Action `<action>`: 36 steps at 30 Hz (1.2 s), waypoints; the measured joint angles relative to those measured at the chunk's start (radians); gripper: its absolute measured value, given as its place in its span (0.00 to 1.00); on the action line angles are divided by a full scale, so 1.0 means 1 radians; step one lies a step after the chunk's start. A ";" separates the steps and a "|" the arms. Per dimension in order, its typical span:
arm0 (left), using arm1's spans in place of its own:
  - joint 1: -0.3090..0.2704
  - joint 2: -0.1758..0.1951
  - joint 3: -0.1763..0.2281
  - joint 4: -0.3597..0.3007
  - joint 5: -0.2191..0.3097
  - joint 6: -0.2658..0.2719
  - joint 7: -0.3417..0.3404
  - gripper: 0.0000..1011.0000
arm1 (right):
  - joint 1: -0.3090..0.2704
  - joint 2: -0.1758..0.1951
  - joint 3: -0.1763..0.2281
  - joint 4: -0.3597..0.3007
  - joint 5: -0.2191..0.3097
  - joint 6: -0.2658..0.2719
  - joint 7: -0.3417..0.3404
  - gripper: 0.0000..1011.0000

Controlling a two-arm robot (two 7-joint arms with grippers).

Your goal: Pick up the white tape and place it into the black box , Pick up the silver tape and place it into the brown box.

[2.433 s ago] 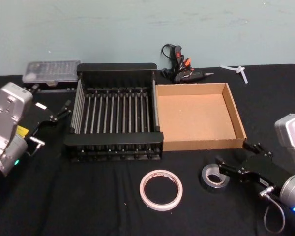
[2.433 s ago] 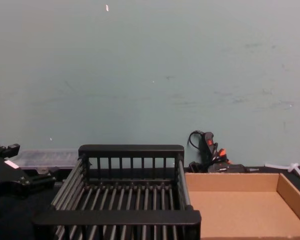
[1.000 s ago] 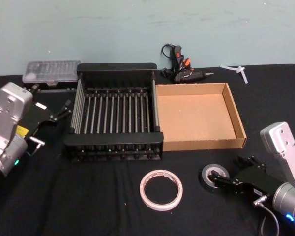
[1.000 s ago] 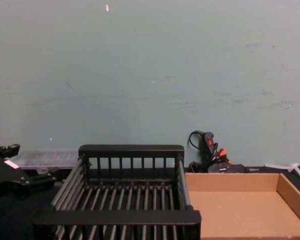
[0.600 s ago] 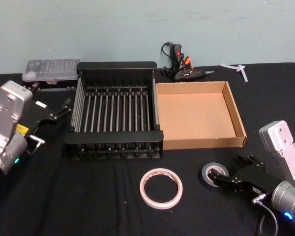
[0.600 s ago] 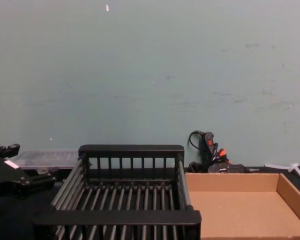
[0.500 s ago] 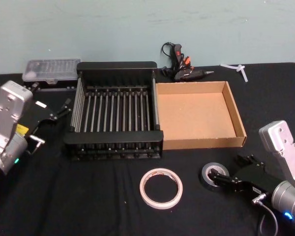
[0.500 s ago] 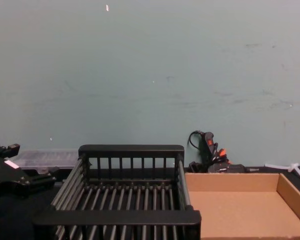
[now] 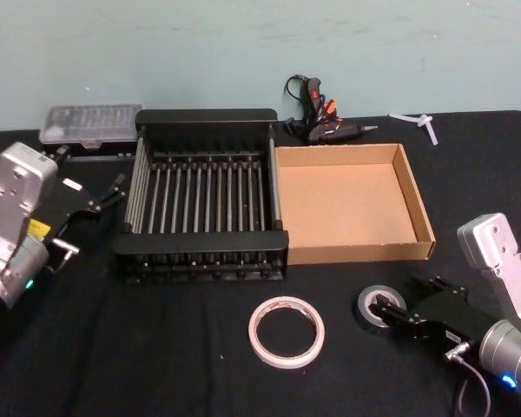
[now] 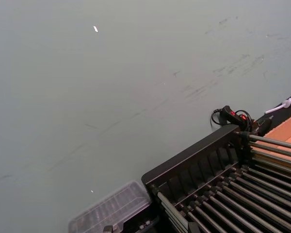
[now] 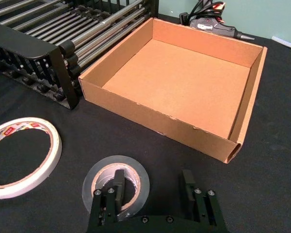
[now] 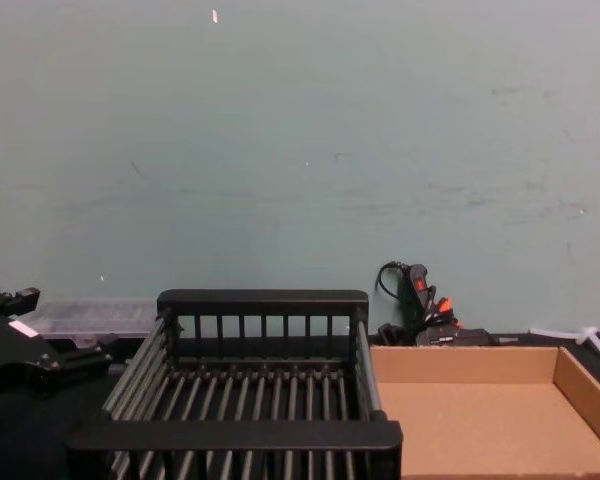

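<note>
Right gripper [image 9: 398,314] sits low over the black-covered desk [image 9: 156,347], at the silver tape [image 9: 378,307]. In the right wrist view the fingers [image 11: 117,182] stand apart: one reaches into the pale core of the silver tape [image 11: 115,183], the other stands outside the roll's wall, clear of it. The roll lies flat on the desk, not clamped.

The silver tape lies just in front of the brown box [image 9: 421,217], near that box's front right corner, apart from it. The white tape [image 9: 286,332] lies flat on the desk to the left of the silver roll, near it but not touching, red print visible on its inner core [image 11: 19,130]. It sits in front of the black box [image 9: 200,256], well short of its front rim.

The black box and the brown box stand side by side, walls touching or nearly so; I cannot tell which. Neither holds a tape.

Left gripper [image 9: 113,193] is held off to the left of the black box, above the desk, its fingers apart and holding nothing.

Behind the boxes: a clear plastic case [image 9: 91,124] at the far left, a glue gun [image 9: 317,117] with its black cord, and a white plastic piece [image 9: 419,124] at the far right
</note>
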 joint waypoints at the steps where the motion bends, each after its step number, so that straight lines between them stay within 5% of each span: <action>1: 0.000 0.000 0.000 0.000 0.000 0.000 0.000 0.99 | 0.000 0.000 0.000 0.000 0.000 0.000 0.000 0.73; 19: 0.000 0.000 0.000 0.000 0.000 0.000 0.000 0.99 | 0.000 0.001 0.000 0.000 0.000 0.001 -0.002 0.16; 36: 0.000 0.000 0.000 0.000 0.000 0.000 0.000 0.99 | -0.007 -0.003 0.010 -0.008 -0.001 -0.018 0.017 0.16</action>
